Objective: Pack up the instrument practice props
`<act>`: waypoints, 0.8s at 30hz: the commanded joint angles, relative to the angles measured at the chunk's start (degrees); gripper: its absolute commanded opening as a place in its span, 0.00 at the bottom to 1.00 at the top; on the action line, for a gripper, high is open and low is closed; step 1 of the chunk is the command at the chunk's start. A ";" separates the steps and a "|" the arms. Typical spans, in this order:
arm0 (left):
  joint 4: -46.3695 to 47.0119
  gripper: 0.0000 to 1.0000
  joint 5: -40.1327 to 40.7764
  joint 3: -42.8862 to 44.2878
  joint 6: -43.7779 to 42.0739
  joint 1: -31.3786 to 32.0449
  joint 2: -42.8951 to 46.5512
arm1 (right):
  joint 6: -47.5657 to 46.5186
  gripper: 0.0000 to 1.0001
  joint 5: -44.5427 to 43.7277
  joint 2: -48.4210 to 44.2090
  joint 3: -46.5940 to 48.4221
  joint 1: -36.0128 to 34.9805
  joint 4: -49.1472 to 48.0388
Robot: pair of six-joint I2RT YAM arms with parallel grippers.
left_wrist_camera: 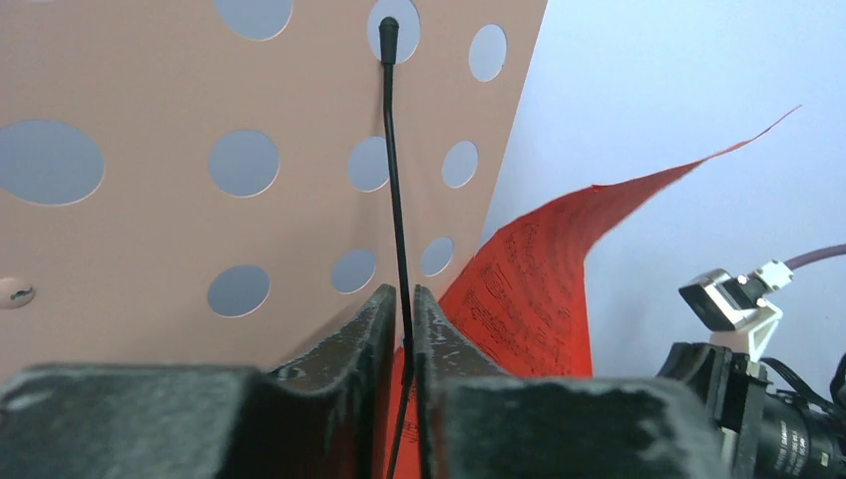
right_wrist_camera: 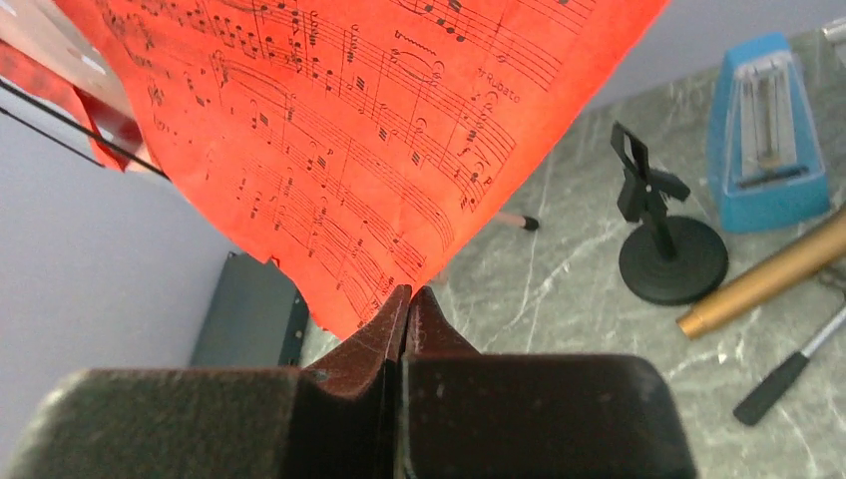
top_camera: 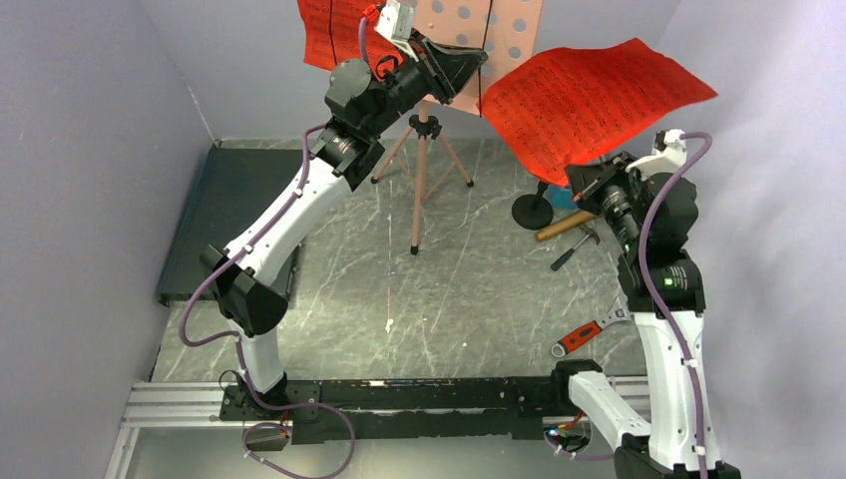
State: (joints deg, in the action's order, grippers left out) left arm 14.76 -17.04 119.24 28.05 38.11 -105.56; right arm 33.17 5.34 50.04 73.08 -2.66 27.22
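The pink music stand's perforated desk [top_camera: 499,25] rises at the back on its tripod [top_camera: 424,170]. My left gripper [left_wrist_camera: 404,299] is up at the desk, its jaws parted by only a slit, with the desk's thin black retainer wire [left_wrist_camera: 392,150] running between them. A red sheet-music page [right_wrist_camera: 349,130] sags off the desk to the right, and my right gripper [right_wrist_camera: 409,294] is shut on its lower corner. Another red page [top_camera: 329,30] sits at the desk's left. The blue metronome [right_wrist_camera: 766,130], black round-base mic stand [right_wrist_camera: 670,254] and gold microphone [right_wrist_camera: 768,279] rest on the table.
A flat dark case [top_camera: 224,215] lies along the left wall. A red-handled wrench [top_camera: 589,334] lies near the right arm's base, and a black-handled tool [top_camera: 574,249] lies beside the microphone. Grey walls close in at left, right and back.
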 commanded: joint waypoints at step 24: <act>5.01 0.77 3.17 -15.47 -7.62 0.16 16.91 | -2.14 0.00 24.65 5.02 -25.93 0.02 8.76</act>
State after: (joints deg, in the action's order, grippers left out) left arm 16.73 -15.16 105.86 23.18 38.13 -93.38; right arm 33.78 27.20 53.56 51.35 -2.68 39.53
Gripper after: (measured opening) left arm 0.765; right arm 0.010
